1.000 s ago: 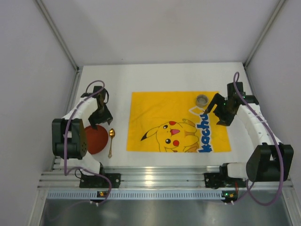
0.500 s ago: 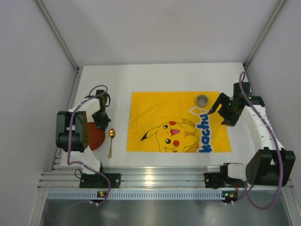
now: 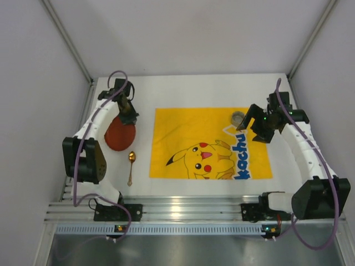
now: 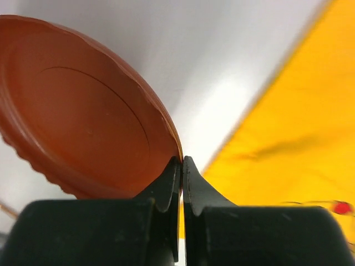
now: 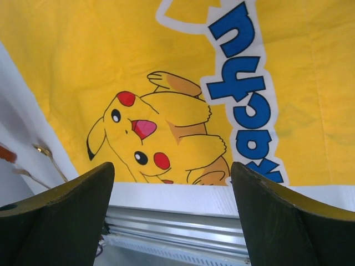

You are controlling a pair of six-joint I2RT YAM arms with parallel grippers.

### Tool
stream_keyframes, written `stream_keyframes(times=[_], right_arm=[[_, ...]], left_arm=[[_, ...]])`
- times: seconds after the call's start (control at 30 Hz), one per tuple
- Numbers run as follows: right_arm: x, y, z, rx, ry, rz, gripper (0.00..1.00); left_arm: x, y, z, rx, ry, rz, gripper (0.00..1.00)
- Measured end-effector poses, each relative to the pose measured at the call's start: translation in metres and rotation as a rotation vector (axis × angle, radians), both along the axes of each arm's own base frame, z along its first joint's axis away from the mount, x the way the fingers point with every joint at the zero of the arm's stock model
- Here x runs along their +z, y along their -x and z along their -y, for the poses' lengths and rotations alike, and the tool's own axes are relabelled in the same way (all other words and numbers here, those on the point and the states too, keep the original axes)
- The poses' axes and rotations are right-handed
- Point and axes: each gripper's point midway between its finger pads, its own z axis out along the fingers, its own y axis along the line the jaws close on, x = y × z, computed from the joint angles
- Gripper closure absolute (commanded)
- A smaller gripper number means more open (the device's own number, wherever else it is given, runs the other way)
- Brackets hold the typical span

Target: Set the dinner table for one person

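1. Nearest the arm bases, the silver rail (image 3: 183,208) edges the white worktop (image 3: 194,91), the surface being set. Just beyond it the gold spoon (image 3: 131,165) lies left of the yellow mat (image 3: 211,143), where it lay a second ago.
2. The change is the red plate (image 3: 117,137): a second ago it sat close to the left arm's base beside the spoon, and now it is further out, beside the mat's far half.
3. The left tool (image 4: 181,166) is pressed together on the plate's rim, and its wrist view shows the plate tilted with worktop beneath it (lifted, I judge, rather than slid).
4. So the plate is in transit; the worktop just left of the mat's far-left corner looks the likely spot for it, not yet reached.
5. The plate carries nothing.
6. The right tool (image 5: 171,166) is spread wide, gripping nothing, and has edged toward the small cup (image 3: 238,117) on the mat's far right part; what the cup holds is too small to tell
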Motion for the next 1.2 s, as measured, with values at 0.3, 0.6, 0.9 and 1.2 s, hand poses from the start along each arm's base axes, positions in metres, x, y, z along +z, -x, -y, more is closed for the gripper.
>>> stream_keyframes(times=[0.3,0.6,0.9,1.2], right_arm=[[0.013,0.015,0.005,-0.013,0.067,0.035,0.11],[0.027,0.062,0.045,-0.108,0.255,0.035,0.08],[0.019,0.094,0.053,-0.120,0.291,0.007,0.07],[0.016,0.100,0.055,-0.112,0.307,-0.015,0.07]], left_arm=[[0.075,-0.042,0.209,-0.372,0.175,0.206,1.00],[-0.004,0.027,0.364,-0.689,0.221,0.029,1.00],[-0.027,0.054,0.406,-0.731,0.286,-0.021,1.00],[-0.034,0.064,0.424,-0.738,0.319,-0.022,0.27]])
